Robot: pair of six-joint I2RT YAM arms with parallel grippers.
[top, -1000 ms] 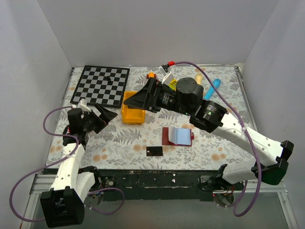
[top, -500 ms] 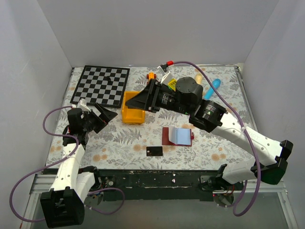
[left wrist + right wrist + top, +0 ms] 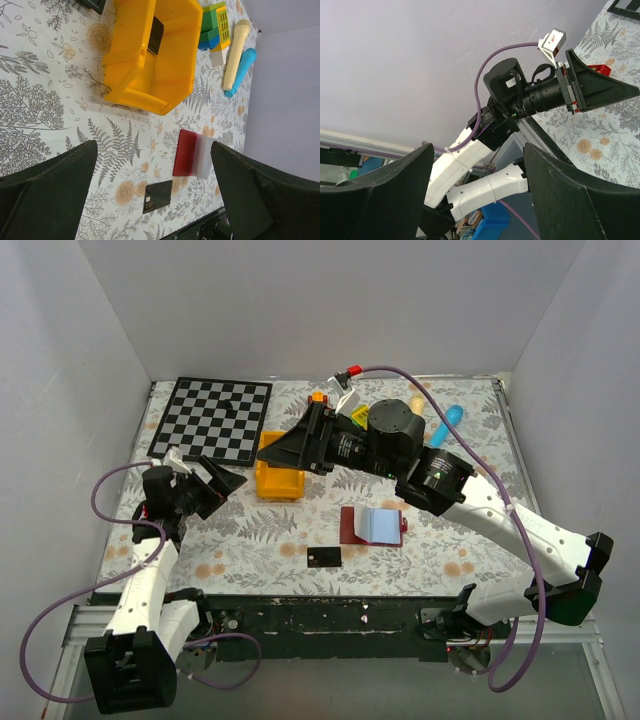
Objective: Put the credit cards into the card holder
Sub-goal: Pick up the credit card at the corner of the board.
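Note:
The card holder (image 3: 372, 525) lies open on the floral table, maroon flap to the left, pale blue pocket to the right; it also shows in the left wrist view as card holder (image 3: 195, 155). One black credit card (image 3: 324, 557) lies flat just in front of it, marked "VIP" (image 3: 157, 196). Another black card (image 3: 155, 35) leans inside the yellow bin (image 3: 150, 60). My right gripper (image 3: 270, 452) hovers open above that bin, holding nothing (image 3: 477, 150). At the table's left side my left gripper (image 3: 218, 480) is open and empty (image 3: 153, 147), well away from the cards.
A chessboard (image 3: 213, 418) lies at the back left. Toy blocks (image 3: 214, 25), a cream cylinder (image 3: 235, 55) and a blue cylinder (image 3: 241, 71) sit behind the bin. Grey walls close in three sides of the table.
The right arm has shifted very slightly up and to the left over the yellow bin. The left arm, the card holder and the card on the table have not moved.

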